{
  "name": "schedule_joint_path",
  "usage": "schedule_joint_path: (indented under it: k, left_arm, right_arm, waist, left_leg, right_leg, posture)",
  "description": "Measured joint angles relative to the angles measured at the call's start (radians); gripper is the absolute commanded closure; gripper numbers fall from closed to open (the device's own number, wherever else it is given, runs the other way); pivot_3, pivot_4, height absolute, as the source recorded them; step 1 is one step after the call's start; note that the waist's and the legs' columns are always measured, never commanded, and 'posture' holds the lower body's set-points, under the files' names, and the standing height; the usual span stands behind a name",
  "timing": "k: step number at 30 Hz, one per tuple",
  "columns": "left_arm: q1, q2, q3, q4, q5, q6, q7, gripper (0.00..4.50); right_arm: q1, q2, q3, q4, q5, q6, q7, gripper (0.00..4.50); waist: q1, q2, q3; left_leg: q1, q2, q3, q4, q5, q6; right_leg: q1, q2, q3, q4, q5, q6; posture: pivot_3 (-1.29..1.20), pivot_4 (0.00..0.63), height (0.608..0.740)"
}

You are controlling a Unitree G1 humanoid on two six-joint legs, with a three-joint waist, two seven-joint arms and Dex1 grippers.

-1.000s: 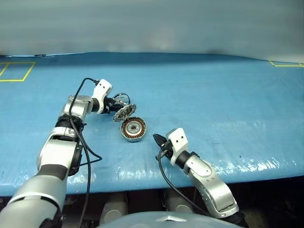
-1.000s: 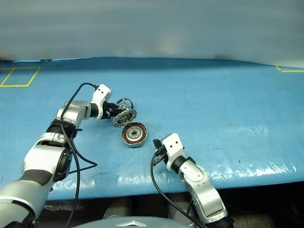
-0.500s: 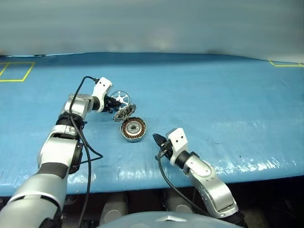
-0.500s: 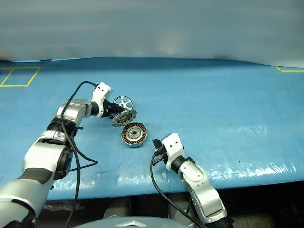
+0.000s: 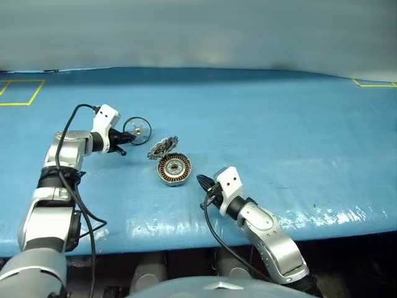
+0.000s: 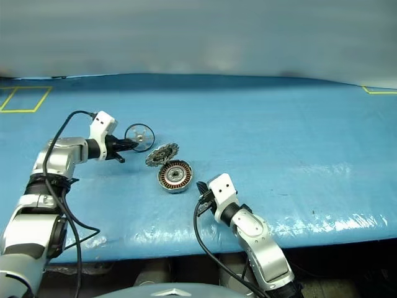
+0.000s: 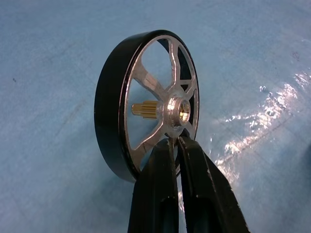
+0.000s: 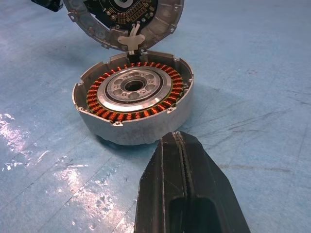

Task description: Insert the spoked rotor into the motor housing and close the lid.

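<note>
The spoked rotor (image 5: 137,129), a black ring with silvery spokes and a brass pin at its hub, stands on edge in my left gripper (image 7: 176,141). That gripper is shut on one spoke near the hub, left of the motor housing (image 5: 173,169). The housing lies open on the blue table, its copper windings (image 8: 127,110) showing around a central hub. Its notched lid (image 5: 162,148) is tilted up at the far edge. My right gripper (image 5: 201,181) is shut and empty, just to the right of the housing and pointing at it.
The blue table surface (image 5: 279,124) stretches wide on all sides. Yellow tape marks sit at its far left corner (image 5: 22,93) and far right corner (image 5: 372,83). The table's front edge runs just behind my right forearm.
My left gripper has shut on the rotor and carried it to the left, away from the lid. The right arm, housing and lid have stayed put.
</note>
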Motion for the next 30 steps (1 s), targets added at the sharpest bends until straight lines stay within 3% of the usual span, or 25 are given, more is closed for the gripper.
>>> schedule_joint_path:
  k: [11,19,20,22,30]
  left_arm:
    - [0.270,0.062,0.096,-0.346,-0.181,0.212,-0.018,4.47]
    - [0.371,0.097,0.103,-0.468,-0.282,0.301,-0.078,4.47]
    - [0.383,0.104,0.096,-0.487,-0.298,0.310,-0.092,3.97]
    - [0.392,0.112,0.084,-0.517,-0.316,0.327,-0.113,3.53]
    - [0.394,0.172,0.041,-0.547,-0.343,0.346,-0.154,0.77]
  right_arm:
    - [-0.015,0.003,0.009,0.024,0.004,0.000,0.027,4.50]
    - [-0.026,0.002,0.010,0.035,0.004,0.000,0.043,4.50]
    - [-0.028,0.003,0.010,0.034,0.004,0.000,0.044,4.50]
    - [-0.028,0.002,0.009,0.034,0.004,0.001,0.044,4.50]
    - [-0.022,-0.005,0.008,0.034,0.004,0.001,0.043,4.50]
  waist:
    - [0.002,-0.002,0.002]
    - [0.002,-0.003,0.002]
    - [0.002,-0.003,0.002]
    - [0.002,-0.003,0.002]
    - [0.002,-0.003,0.002]
  left_leg:
    - [0.001,0.000,0.000,-0.006,0.000,0.000]
    - [0.000,0.000,0.001,-0.012,0.000,-0.001]
    - [0.000,0.000,0.001,-0.013,0.000,-0.001]
    - [-0.001,0.000,0.001,-0.013,0.000,-0.001]
    - [-0.002,0.001,0.002,-0.013,0.000,-0.001]
  right_leg:
    - [-0.002,-0.001,0.000,0.000,-0.002,-0.001]
    - [-0.007,-0.001,0.000,0.000,-0.004,-0.004]
    - [-0.007,-0.001,0.000,0.000,-0.004,-0.004]
    - [-0.008,-0.001,0.000,0.000,-0.004,-0.004]
    - [-0.009,-0.001,0.000,0.000,-0.005,-0.004]
  posture:
    - [0.00,0.150,0.740]
    - [0.00,0.150,0.740]
    - [0.00,0.150,0.740]
    - [0.00,0.150,0.740]
    - [0.00,0.150,0.740]
